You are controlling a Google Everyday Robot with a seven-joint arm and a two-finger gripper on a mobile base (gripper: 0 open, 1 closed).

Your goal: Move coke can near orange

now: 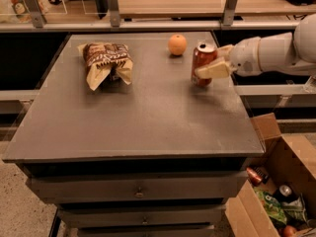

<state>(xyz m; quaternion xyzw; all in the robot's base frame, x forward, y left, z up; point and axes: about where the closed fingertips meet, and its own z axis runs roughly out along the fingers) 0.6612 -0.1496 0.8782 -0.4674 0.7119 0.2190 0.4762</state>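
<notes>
Reaching in from the right with the pincer (207, 63), clamped tight around the can (200, 58). Holding that can upright at the back right of the desk (148, 122); resting or barely lifted, cannot tell. Close by the orange (177, 44), just behind and to the left, apart, not touching. Over at the back left, a snack bag (106, 63). Down on the floor at right, an open cardboard box (262, 127).

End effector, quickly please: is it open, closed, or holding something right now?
End effector: closed on the coke can, at the right side of the table, just right of the orange.
</notes>
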